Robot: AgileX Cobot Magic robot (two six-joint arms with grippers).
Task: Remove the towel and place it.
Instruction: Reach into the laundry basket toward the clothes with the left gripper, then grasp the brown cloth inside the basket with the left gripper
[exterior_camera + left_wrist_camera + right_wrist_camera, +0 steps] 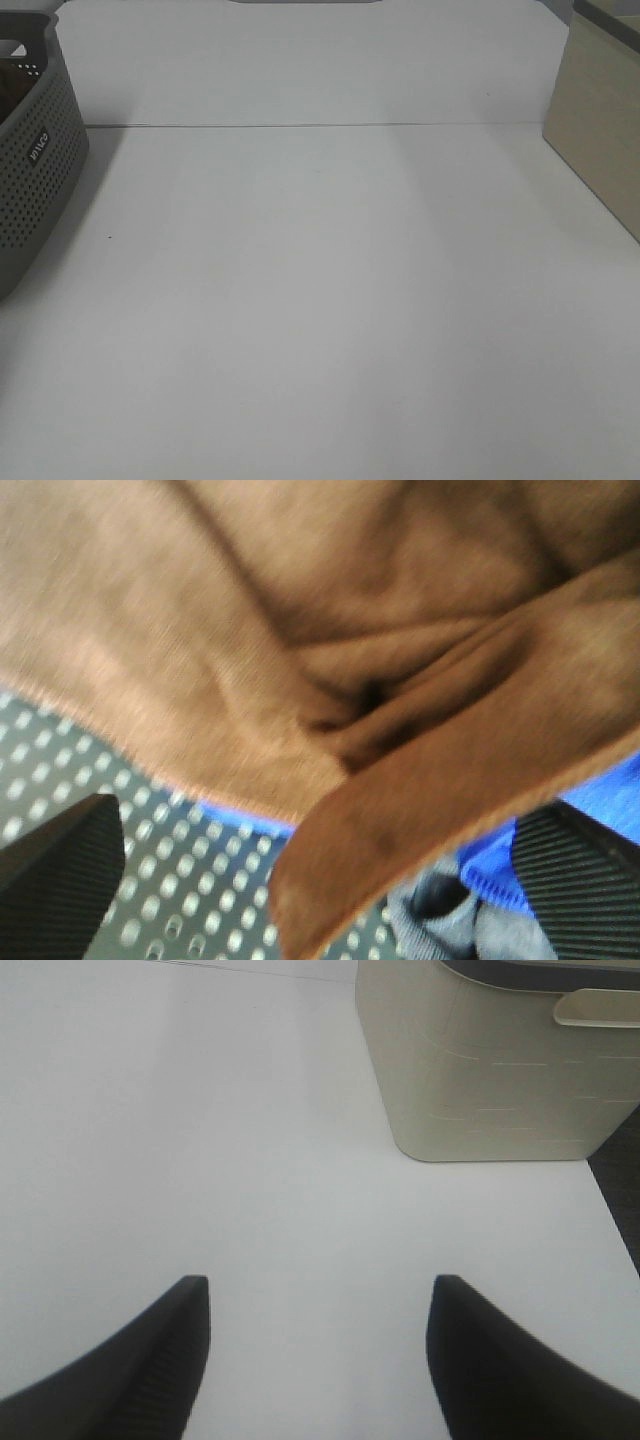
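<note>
Started with the high camera: saw a plain white table filling most of the shot, backed by a white wall. Spotted a grey perforated basket parked at the far left edge, cropped by the frame, wearing a small black label on its side. Caught a beige bin at the far right edge too, also cropped, well apart from the basket. Moved on to the left wrist camera: found the towel right up close, brown and fuzzy, bunched into soft folds inside the basket, one thick hemmed flap drooping down between the fingers. Saw the left tool spread wide, one finger either side of that flap, not clamped on anything; couldn't tell about actual contact with the cloth. Noticed a bright blue cloth peeking out from under the towel's edge and a grey cloth just beside it. Got some blur there, honestly. Finished with the right wrist camera: saw the right tool hanging over the white table, jaws well apart, gripping nothing. Made out the beige bin further ahead, standing upright on the table, dark rim up top and a pale handle on its side. Also caught a dark strip past the table's edge, next to the bin; couldn't tell what.
</note>
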